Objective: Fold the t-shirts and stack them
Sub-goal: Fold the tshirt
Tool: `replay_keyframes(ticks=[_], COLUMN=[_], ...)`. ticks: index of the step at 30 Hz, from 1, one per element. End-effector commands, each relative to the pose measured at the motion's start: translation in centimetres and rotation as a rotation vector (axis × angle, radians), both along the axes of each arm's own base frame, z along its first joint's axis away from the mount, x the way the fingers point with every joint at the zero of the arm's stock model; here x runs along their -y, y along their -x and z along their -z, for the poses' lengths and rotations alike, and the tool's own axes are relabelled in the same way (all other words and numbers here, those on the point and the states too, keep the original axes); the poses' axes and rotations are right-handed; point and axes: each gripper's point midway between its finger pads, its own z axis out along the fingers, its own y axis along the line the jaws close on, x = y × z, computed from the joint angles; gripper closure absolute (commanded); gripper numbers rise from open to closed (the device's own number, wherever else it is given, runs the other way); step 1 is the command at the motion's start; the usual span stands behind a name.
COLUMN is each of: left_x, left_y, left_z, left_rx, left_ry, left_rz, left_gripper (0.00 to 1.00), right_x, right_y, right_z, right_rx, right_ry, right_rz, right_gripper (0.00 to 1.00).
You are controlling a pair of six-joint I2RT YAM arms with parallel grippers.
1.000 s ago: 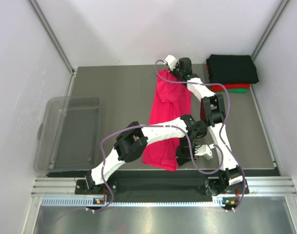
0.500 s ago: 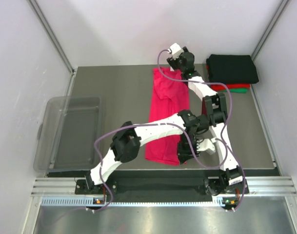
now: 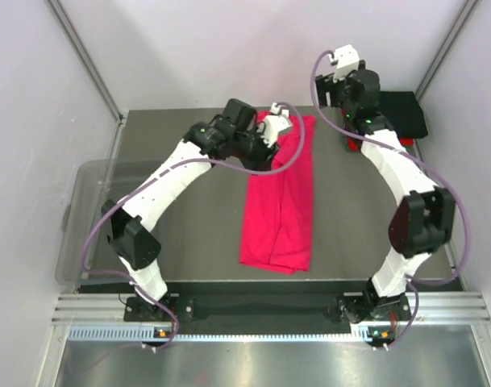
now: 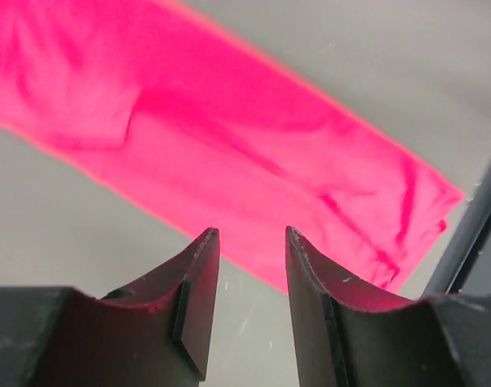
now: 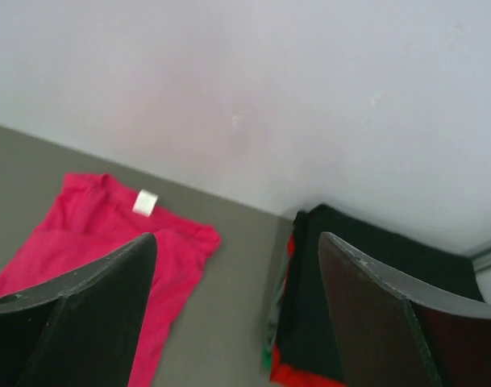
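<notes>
The magenta-pink t-shirt lies flat as a long narrow strip down the middle of the table; its white neck label is at the far end. My left gripper hovers over the shirt's far left edge, open, with only bare table between its fingers and the pink cloth beyond them. My right gripper is raised near the back wall, wide open and empty. Folded black, red and green t-shirts are stacked at the back right, partly behind the right arm.
A clear plastic bin sits at the table's left edge. White walls close in the back and both sides. The right arm's links arch over the table's right side.
Both grippers have opened and let go of the pink shirt. The left arm swung from the shirt's near end to its far end. The right arm lifted away toward the back right.
</notes>
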Motion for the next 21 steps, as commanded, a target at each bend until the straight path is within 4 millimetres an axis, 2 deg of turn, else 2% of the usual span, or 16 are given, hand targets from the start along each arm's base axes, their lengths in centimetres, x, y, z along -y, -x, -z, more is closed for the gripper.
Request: replay_keyframes(ticks=[1,2,4,5,7,8,10,11,12,13,14,15,16,17,19,21], left_x=[0.0,-1.0,-2.0,-3.2,-4.4,-5.6,-7.2,-8.2,-9.0,-11.1,-11.6,-12.3,-12.9,-13.4,-12.9,-12.7], left_y=[1.0,0.7,0.4,0.2,-0.2,-0.7,-0.5,-1.4,-1.7,-2.5,-3.0,-3.3,-2.9,-2.9,-1.9,-0.7], left_z=[0.8,1.9,1.6,2.4,3.2,4.0,6.0,5.9,6.2,7.5,7.2,7.5,9.0,9.4,10.4,11.9], left_rx=[-0.053,-0.069,-0.072,-0.108,-0.147,-0.2,-0.292,-0.319,-0.345,-0.395,-0.457,-0.504,-0.568,-0.62,-0.675,-0.738], left_ry=[0.054,0.039,0.063,0.066,0.084,0.115,0.133,0.179,0.2,0.221,0.301,0.342,0.355,0.392,0.399,0.396], left_rz=[-0.024,-0.063,-0.1,-0.161,-0.234,-0.323,-0.406,-0.482,-0.529,-0.621,-0.706,-0.758,-0.808,-0.853,-0.827,-0.829], left_gripper=[0.57,0.57,0.57,0.57,0.56,0.54,0.45,0.43,0.43,0.43,0.44,0.45,0.45,0.45,0.45,0.45], right_x=[-1.0,-1.0,-1.3,-1.4,-2.6,-2.9,-4.0,-3.6,-3.5,-3.6,-2.2,-1.6,-1.8,-1.2,-1.5,-1.9], right_y=[4.0,5.0,7.4,8.6,11.7,13.1,16.0,17.2,18.1,19.0,20.0,20.9,22.3,23.9,26.8,30.7], right_z=[4.7,6.4,6.8,8.3,9.0,10.5,11.0,12.6,12.4,12.6,14.7,15.0,15.6,17.8,18.7,21.7], right_rx=[-0.193,-0.241,-0.303,-0.358,-0.445,-0.502,-0.578,-0.63,-0.64,-0.682,-0.741,-0.773,-0.847,-0.916,-0.987,-1.101], right_ry=[-0.05,-0.052,-0.101,-0.126,-0.196,-0.217,-0.306,-0.34,-0.377,-0.471,-0.544,-0.61,-0.709,-0.753,-0.759,-0.787], right_rz=[-0.075,-0.082,-0.129,-0.153,-0.225,-0.245,-0.311,-0.309,-0.315,-0.31,-0.254,-0.223,-0.218,-0.187,-0.202,-0.18], right_gripper=[0.19,0.19,0.19,0.19,0.19,0.19,0.19,0.19,0.19,0.18,0.18,0.18,0.19,0.19,0.19,0.18])
